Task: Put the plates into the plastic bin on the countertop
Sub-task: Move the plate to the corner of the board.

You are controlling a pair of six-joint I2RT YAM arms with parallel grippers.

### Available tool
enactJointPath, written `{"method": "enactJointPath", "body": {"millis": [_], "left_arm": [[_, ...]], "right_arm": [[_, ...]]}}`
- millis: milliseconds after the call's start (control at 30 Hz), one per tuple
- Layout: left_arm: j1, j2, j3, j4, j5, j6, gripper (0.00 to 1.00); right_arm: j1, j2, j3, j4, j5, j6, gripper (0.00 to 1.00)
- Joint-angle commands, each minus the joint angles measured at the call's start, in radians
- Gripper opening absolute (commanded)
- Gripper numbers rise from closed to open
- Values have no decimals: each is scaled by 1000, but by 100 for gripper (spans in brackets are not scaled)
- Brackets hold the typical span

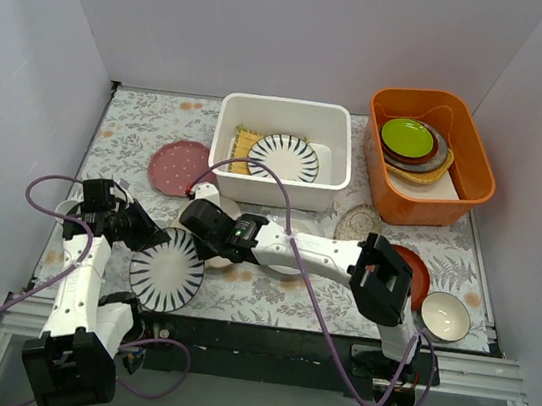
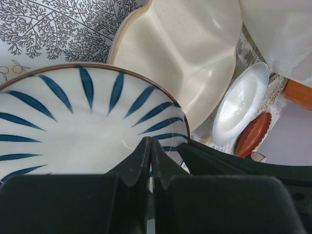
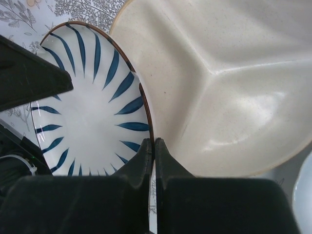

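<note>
Two grippers work on one plate. The right gripper (image 3: 152,145) has its jaws clenched on the rim of the striped plate (image 3: 92,112), with the brown edge running straight into the slit between the tips. A thin rim is, I judge, why they look almost fully closed. The left gripper (image 2: 148,145) has its jaws pressed together too, tips over the far edge of the same plate, but I cannot tell whether they pinch the rim or merely bear on it. Two holds likely steady a wide, shallow dish that one narrow pinch would let swing. The plate lies low over the worktop (image 1: 141,124) near the arm bases. Its far edge touches or just overlaps the cream three-section plate (image 3: 234,73), which may be why the right arm reaches across to catch the rim there. Beyond lie a glossy white plate (image 2: 241,107) and a red-brown plate (image 2: 253,134). A pink dotted plate (image 1: 177,167) rests left of the plastic bin (image 1: 286,107) and a beige lacy plate (image 1: 359,222) right of it. The bin stands at the back and holds a second striped plate (image 1: 284,156) over a yellow mat (image 1: 245,144), so most of the job is not yet done
</note>
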Motion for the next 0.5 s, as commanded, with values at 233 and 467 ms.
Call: {"method": "enactJointPath", "body": {"millis": [233,467], "left_arm": [[-3,29,11,44,-6,11,0],[-3,38,-5,61,16,16,0]], "right_arm": [[-25,-242,-213,45,25,36,1],[-42,-383,-422,82,38,69,1]]}}
